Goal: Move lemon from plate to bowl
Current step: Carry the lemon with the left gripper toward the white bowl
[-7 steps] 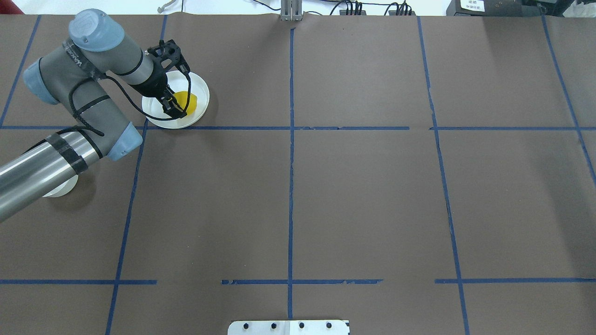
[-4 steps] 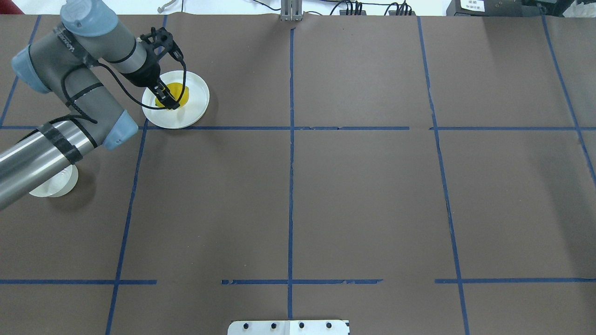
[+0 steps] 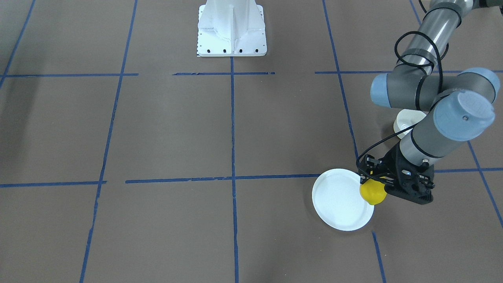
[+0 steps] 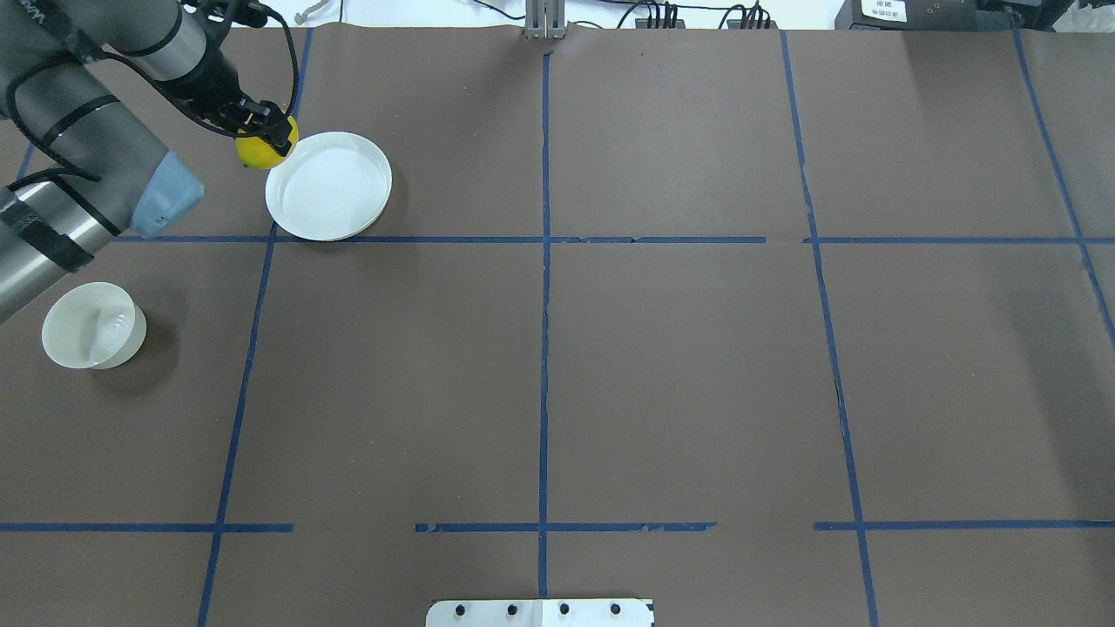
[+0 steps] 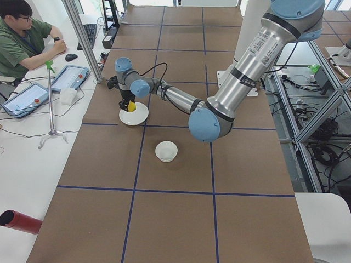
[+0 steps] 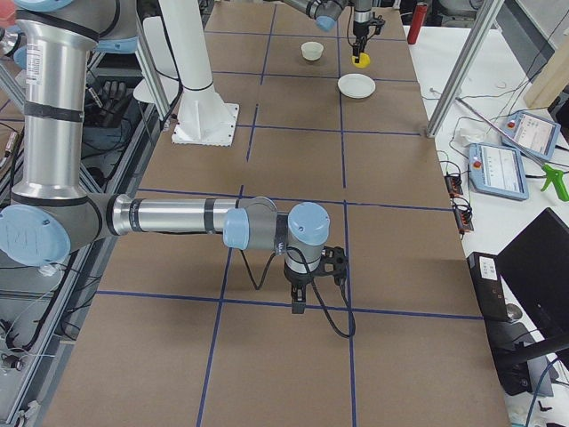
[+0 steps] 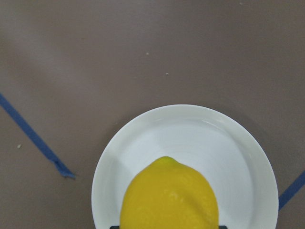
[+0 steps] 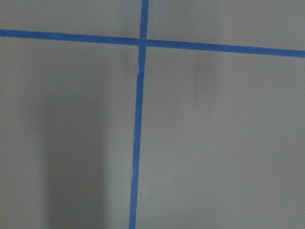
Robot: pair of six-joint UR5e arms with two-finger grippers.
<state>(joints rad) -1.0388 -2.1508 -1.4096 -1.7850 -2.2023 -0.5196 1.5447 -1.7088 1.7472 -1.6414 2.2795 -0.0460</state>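
The left gripper [image 4: 264, 131] is closed on the lemon [image 4: 265, 151] and holds it in the air. Just beneath lies the plate [image 4: 340, 202], apart from the lemon. The bowl [image 4: 91, 329] sits well away, toward the arm's base. How far the distant right gripper [image 6: 300, 305] is open cannot be told.

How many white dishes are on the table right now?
2. The plate sits empty at far left, beside the lemon in the left end effector; the bowl stands alone, near left. None seems hidden.

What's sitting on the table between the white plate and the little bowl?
Nothing: in the overhead view, only bare brown table crossed by blue tape separates the plate from the bowl.
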